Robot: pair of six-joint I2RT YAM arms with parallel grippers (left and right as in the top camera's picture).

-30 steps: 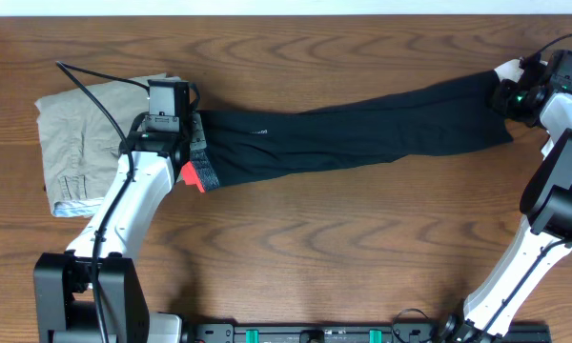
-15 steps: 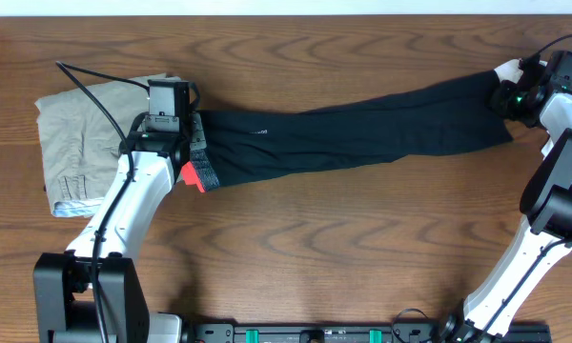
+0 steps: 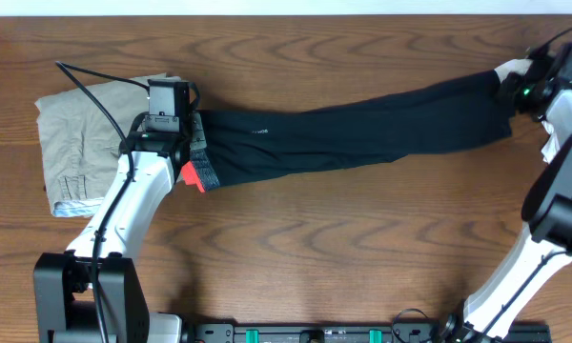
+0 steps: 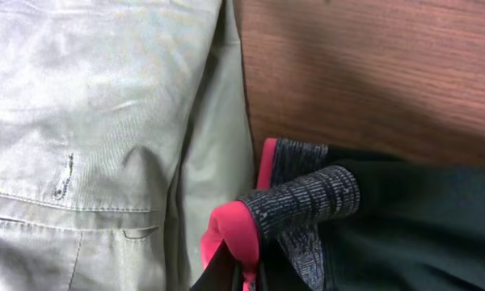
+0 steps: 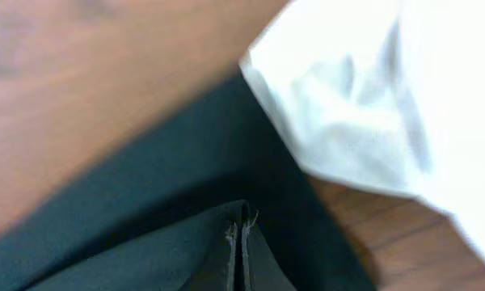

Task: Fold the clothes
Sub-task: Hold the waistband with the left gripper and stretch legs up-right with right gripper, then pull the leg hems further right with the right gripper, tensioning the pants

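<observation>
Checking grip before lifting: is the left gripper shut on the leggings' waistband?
Yes, the left gripper is closed on the coral-edged grey waistband of the leggings.

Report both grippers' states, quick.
Left gripper: shut on the black leggings at the waistband.
Right gripper: shut on the black leggings' leg end.

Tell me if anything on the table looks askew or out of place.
The long black leggings lie slanted across the brown wooden table, grey waistband bunched against the folded khaki trousers. Nothing looks spilled or damaged.
</observation>
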